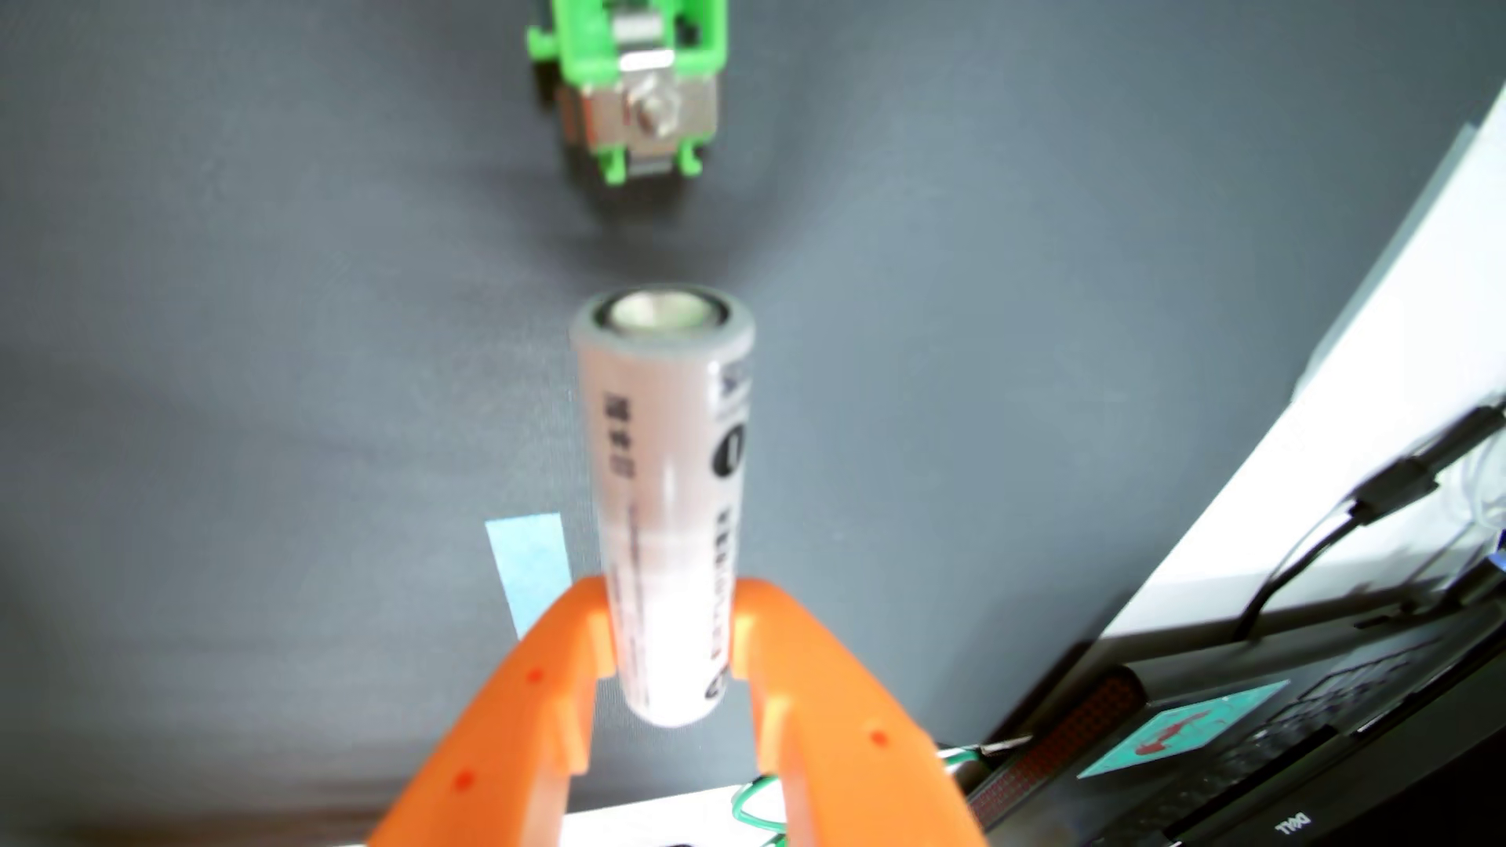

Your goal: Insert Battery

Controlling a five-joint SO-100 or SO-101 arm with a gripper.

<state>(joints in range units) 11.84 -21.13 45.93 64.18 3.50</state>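
In the wrist view a white cylindrical battery [664, 489] with dark print tilts its free end toward the camera, its metal end cap facing up the frame. My orange gripper [670, 631] is shut on the battery's lower end, one finger on each side. Beyond the battery's tip, at the top centre, sits a green holder [627, 89] with metal contact plates and a screw. A gap of grey mat separates battery and holder. The battery is roughly in line with the holder.
A grey mat [244, 326] covers the table. A strip of blue tape [530, 570] lies left of the gripper. A white surface with black cables [1345, 521] and a black Dell laptop [1271, 757] lie at the right. Green wires [754, 806] show at the bottom.
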